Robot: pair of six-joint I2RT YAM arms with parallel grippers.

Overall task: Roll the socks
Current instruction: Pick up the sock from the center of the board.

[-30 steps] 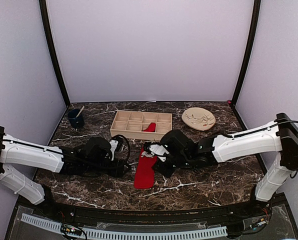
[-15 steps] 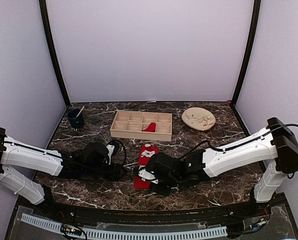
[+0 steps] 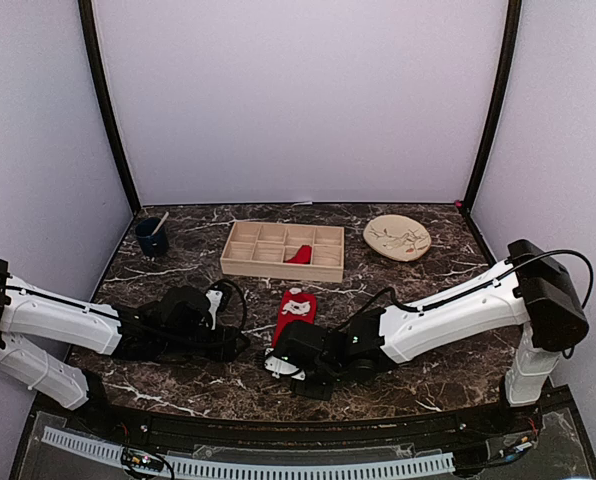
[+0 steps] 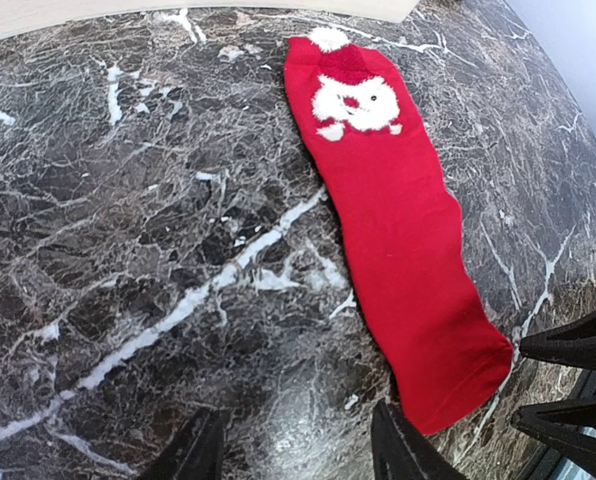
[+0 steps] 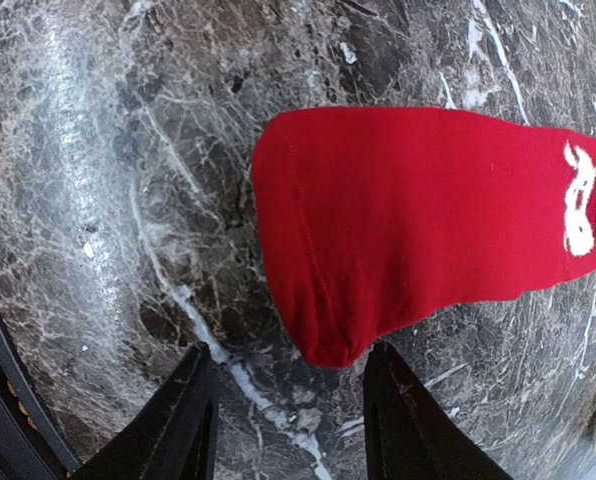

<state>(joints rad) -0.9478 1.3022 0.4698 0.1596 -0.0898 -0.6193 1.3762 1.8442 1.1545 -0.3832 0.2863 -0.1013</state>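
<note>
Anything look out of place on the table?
A red sock lies flat on the table, but another red cloth, possibly its mate, sits in a wooden tray compartment, apart from it. Nothing else stands out.

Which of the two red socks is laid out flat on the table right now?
The sock with the white face pattern, stretched flat in front of the wooden tray. The other red sock sits bunched in a tray compartment.

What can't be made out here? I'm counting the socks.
Top view: near end of the red sock hidden beneath the right gripper.
Top view: red item in the wooden tray too small to call a sock.
Left wrist view: tray cut off by top edge.
</note>
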